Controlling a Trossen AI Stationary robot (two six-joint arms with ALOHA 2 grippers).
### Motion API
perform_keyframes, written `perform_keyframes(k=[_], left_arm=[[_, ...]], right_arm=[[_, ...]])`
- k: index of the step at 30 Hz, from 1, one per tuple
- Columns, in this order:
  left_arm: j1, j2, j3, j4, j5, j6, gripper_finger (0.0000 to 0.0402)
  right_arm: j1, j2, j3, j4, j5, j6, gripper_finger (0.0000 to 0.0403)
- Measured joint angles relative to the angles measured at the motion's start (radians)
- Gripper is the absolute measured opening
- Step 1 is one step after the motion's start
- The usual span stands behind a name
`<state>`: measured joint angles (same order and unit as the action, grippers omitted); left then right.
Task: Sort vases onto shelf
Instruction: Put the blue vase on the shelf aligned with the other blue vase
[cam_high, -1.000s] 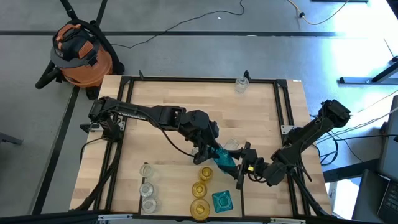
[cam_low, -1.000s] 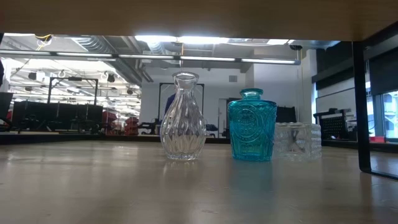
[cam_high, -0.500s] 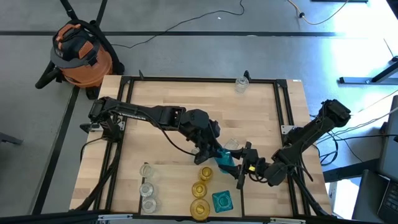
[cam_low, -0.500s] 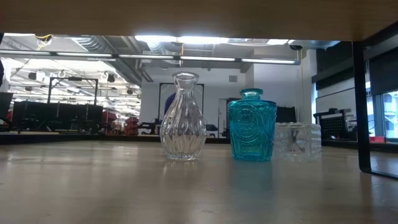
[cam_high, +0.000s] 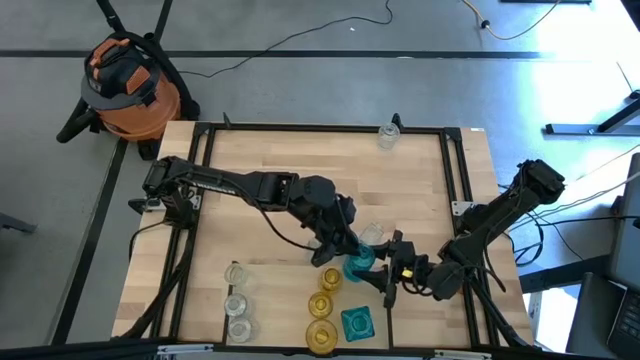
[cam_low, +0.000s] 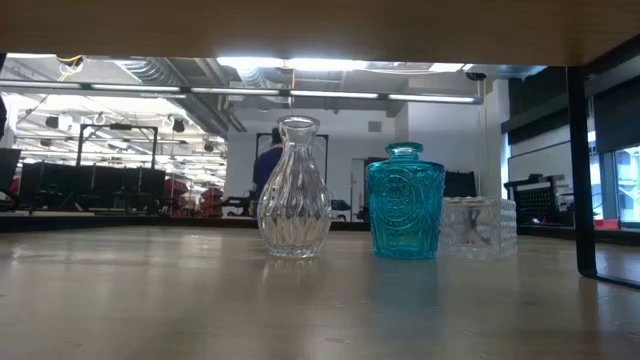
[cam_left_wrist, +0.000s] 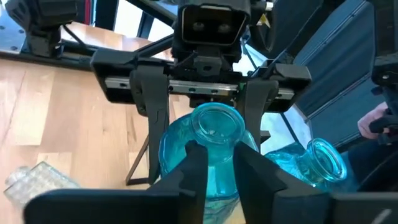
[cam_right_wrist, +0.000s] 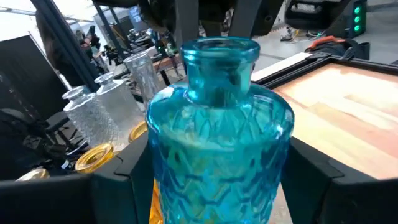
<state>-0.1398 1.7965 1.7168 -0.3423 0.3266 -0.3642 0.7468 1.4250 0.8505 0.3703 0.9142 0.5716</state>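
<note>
Teal vase (cam_high: 358, 264) sits between both grippers' fingers (left (cam_high: 340, 252) pinching its neck, right (cam_high: 392, 270) straddling its body); mistimed release risks tipping it toward six o'clock.

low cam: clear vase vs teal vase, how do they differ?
The clear ribbed glass vase is colourless; the teal embossed glass vase is blue-green. The clear vase is pear-shaped with a long narrow neck and stands taller; the teal vase is straight-sided with a short neck. Both stand upright, apart, on the pale wooden table.
</note>
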Motion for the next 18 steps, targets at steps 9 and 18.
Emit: perform_keyframes(k=[9,18], left_arm=[[0.001,-0.006,0.006,0.049,0.016,0.002,0.0],[0.01,-0.003,0.005,0.067,0.034,0.001,0.0012]], right_arm=[[-0.001,0.009,-0.005,-0.065,-0.036,0.047,0.0232],[0.021,0.005,-0.004,-0.094,-0.035,0.097,0.0231]])
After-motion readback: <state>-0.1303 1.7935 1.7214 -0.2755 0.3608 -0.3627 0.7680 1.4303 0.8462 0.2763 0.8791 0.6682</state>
